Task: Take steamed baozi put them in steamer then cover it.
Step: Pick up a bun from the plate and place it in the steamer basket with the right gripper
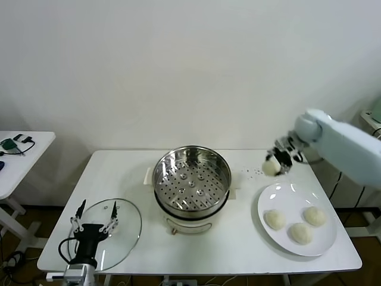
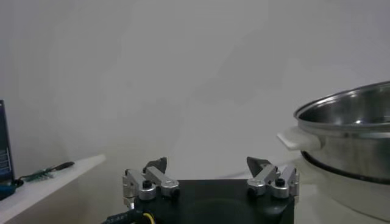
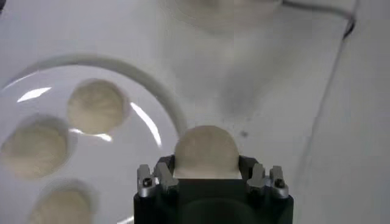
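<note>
Right end effector (image 1: 278, 161) pinches one steamed baozi (image 1: 271, 168) — lifted clear of the desk (image 1: 196, 250), just past the far edge of the white plate (image 1: 271, 196), between plate and steamer (image 1: 191, 179). In the right wrist view the bun (image 3: 206, 152) sits squeezed between the fingers. Three more baozi (image 1: 299, 223) lie on the plate, well apart from the steamer. Steamer sits mid-desk, uncovered, perforated tray bare. Cover (image 1: 128, 229) lies flat on the desk at the robot's left, near the front edge. Left end effector (image 1: 94, 215) hangs over the cover, fingers spread wide, holding nothing — idle.
</note>
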